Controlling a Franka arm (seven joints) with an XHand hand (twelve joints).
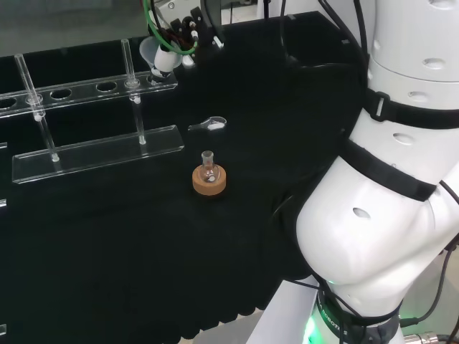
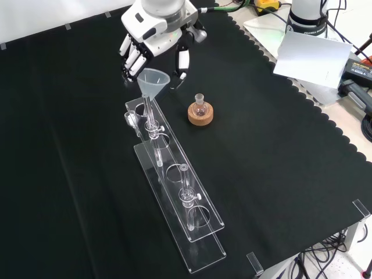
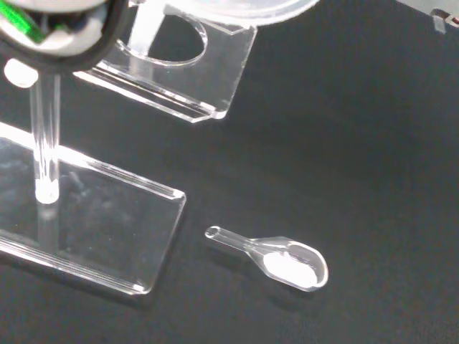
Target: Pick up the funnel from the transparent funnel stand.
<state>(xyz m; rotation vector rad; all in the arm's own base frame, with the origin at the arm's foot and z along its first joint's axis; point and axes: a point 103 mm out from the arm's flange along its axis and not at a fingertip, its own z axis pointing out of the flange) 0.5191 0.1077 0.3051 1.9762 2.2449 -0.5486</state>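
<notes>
A clear funnel [image 2: 154, 79] is held in the air above the end of the transparent stand [image 2: 185, 216], out of its hole. In the head view the funnel [image 1: 150, 53] is at the stand's [image 1: 93, 153] right end. The hand [image 2: 156, 32] hovers just behind and above the funnel. Its fingers [image 2: 132, 60] hang to one side of the cone and the thumb [image 2: 182, 61] to the other, fairly straight. The hand [image 1: 174, 44] holds the funnel. In the wrist view the funnel's rim [image 3: 244, 6] and the stand's end [image 3: 193, 79] show close by.
A small round flask on a cork ring [image 2: 200, 113] stands right of the funnel in the front view. A clear scoop with white powder [image 3: 288, 262] lies on the cloth near the stand's end. A white sheet [image 2: 308, 55] lies beyond the cloth's scalloped edge.
</notes>
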